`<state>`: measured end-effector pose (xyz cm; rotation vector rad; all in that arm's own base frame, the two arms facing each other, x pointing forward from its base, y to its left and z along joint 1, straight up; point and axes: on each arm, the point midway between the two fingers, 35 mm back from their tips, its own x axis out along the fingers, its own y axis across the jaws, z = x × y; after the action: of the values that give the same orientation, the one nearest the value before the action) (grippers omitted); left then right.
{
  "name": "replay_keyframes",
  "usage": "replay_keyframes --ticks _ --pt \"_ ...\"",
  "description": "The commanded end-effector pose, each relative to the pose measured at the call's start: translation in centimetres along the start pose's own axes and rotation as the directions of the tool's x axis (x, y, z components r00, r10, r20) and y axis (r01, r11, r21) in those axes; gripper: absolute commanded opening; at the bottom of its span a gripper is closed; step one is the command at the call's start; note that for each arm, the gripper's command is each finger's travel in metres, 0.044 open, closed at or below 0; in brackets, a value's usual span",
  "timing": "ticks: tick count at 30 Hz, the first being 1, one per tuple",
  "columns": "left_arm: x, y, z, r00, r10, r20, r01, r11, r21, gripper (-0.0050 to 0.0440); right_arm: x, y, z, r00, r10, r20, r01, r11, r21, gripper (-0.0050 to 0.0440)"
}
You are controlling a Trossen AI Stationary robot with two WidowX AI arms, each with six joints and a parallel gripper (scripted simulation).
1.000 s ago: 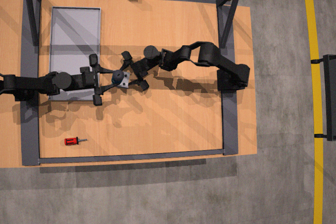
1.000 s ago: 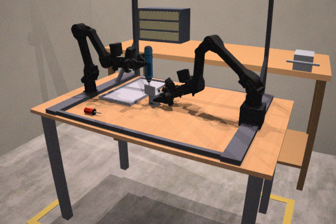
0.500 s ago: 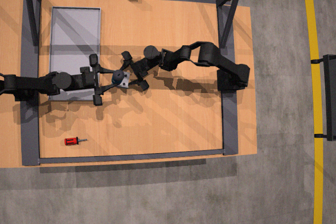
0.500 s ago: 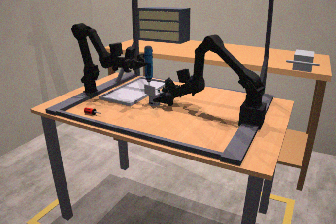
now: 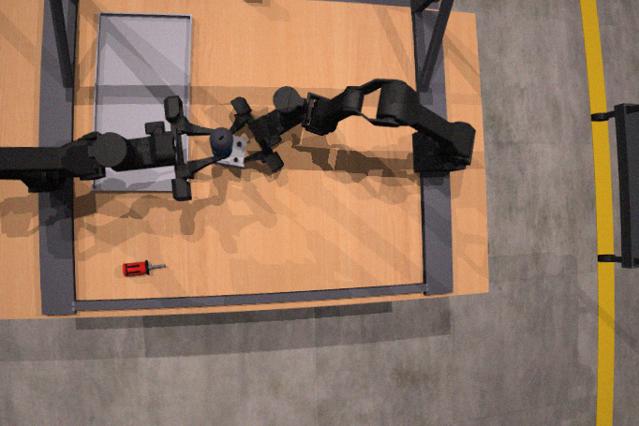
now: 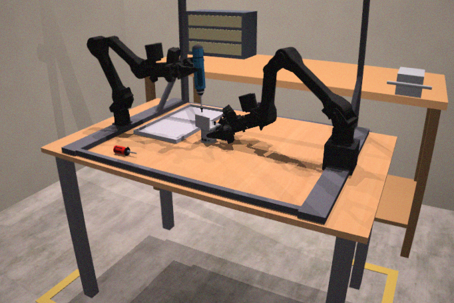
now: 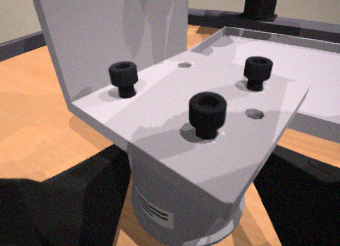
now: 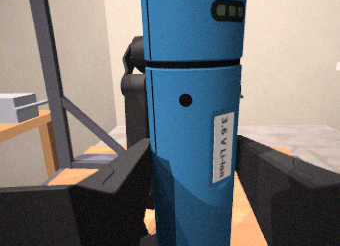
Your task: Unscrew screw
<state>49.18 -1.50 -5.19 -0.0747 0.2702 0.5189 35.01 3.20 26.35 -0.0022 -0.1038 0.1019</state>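
The joint module stands upright on the table with the grey L-shaped bracket on top. Three black screws stand raised in the bracket plate. Two holes are empty. My left gripper is shut on the module's body, low down. My right gripper is shut on the blue electric screwdriver. It holds the screwdriver upright over the bracket, with the tip clear of the plate and with the removed screw clinging to it.
A red-handled hand screwdriver lies near the table's front left. A grey tray lies flat right behind the module. A dark frame borders the work area, with upright posts at the back.
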Motion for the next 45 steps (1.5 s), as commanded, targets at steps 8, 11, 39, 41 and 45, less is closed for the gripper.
replay_keyframes --ticks 8,11,39,41,45 --pt "0.0 -0.3 0.9 1.000 -0.006 0.016 0.006 1.000 -0.013 0.0242 1.2 -0.2 5.7 0.999 -0.003 -0.042 0.003 1.000 -0.002 0.0161" --pt "0.0 -0.3 0.9 1.000 -0.006 0.016 0.006 1.000 -0.013 0.0242 1.2 -0.2 5.6 0.999 -0.003 -0.047 0.003 1.000 -0.002 0.0161" --pt "0.0 -0.3 0.9 1.000 -0.006 0.016 0.006 1.000 -0.013 0.0440 0.6 -0.2 6.9 0.999 -0.003 -0.032 0.003 1.000 -0.002 0.0161" --pt "0.0 -0.3 0.9 1.000 -0.006 0.016 0.006 1.000 -0.013 0.0440 0.5 -0.2 7.4 0.999 -0.003 -0.032 0.003 1.000 -0.002 0.0161" --pt "0.0 -0.3 0.9 1.000 -0.006 0.016 0.006 1.000 -0.013 0.0440 0.5 -0.2 8.2 0.999 -0.003 -0.032 0.003 1.000 -0.002 0.0161"
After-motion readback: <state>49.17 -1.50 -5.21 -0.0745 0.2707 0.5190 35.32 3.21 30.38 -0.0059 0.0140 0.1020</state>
